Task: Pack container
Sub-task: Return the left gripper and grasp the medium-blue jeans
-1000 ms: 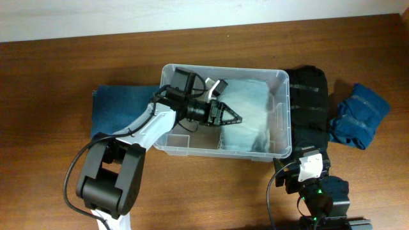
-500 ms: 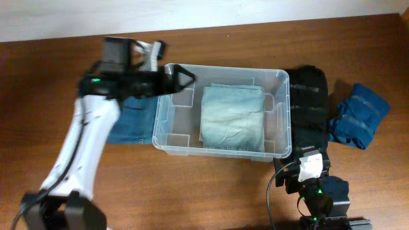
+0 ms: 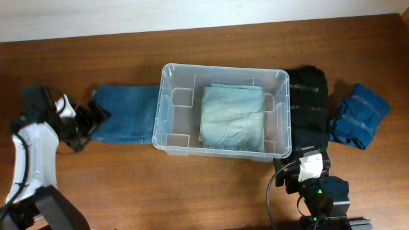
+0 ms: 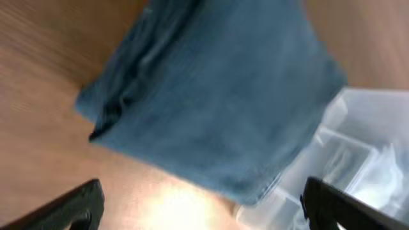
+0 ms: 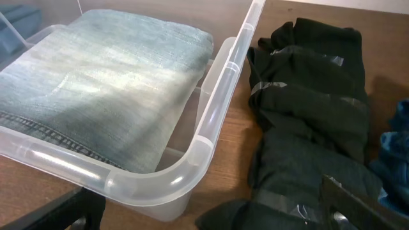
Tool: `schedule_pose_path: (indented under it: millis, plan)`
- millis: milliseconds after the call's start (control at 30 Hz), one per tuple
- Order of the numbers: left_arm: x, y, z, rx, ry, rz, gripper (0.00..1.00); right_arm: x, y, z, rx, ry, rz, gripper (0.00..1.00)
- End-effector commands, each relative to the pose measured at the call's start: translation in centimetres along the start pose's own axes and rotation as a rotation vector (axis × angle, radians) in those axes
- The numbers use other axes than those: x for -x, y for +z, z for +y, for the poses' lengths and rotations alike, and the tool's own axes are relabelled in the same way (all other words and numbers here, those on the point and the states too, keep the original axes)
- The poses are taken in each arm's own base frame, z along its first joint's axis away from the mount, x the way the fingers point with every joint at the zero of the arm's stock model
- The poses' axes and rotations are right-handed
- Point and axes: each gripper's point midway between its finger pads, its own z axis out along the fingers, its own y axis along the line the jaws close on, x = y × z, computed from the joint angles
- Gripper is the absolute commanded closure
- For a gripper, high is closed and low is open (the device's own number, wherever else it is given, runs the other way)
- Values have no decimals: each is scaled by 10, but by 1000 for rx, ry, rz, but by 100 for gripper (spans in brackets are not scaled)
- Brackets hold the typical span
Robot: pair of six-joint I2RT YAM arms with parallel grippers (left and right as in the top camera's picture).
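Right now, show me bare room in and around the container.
Inside the container, the floor between its left wall and the folded pale jeans is bare. So is the table along its near side. Crowded: dark jeans left, black garment right.

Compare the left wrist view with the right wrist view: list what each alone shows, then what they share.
Left wrist only: the folded dark blue jeans in full, lying beside the container. Right wrist only: the black garment on the container's other side, and the pale folded denim clearly inside it. Both: the clear container and the wooden table.
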Motion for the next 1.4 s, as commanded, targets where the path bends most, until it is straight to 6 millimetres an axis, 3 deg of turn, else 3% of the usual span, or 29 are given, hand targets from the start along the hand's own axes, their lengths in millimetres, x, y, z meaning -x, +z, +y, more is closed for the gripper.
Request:
schedule_pose_path:
  millis: [0,167,433,467,533,600,1067,1233,1367]
  plan:
    - [-40,41,2,-186,-127,99,1,-1,1,-2,-12,7,-1,2]
    - [-52,74,13,-285,-228,28,1,-1,1,-2,-12,7,-1,2]
    - [-54,90,44,-182,-339,-58,1,-1,1,-2,-12,7,-2,2]
    - [-53,90,44,-184,-336,-63,5,-1,1,-2,-12,7,-1,2]
    - [-48,89,41,-197,-332,-82,25,-1,1,-2,-12,7,-1,2]
    - [-41,88,39,-212,-333,-106,39,-1,1,-2,-12,7,-1,2]
    - [0,77,35,-249,-460,-270,41,-1,1,-2,-12,7,-1,2]
    - [-2,80,37,-211,-458,-279,60,-1,1,-2,-12,7,-1,2]
    - [-6,85,32,-182,-351,-285,75,-1,1,-2,-12,7,-1,2]
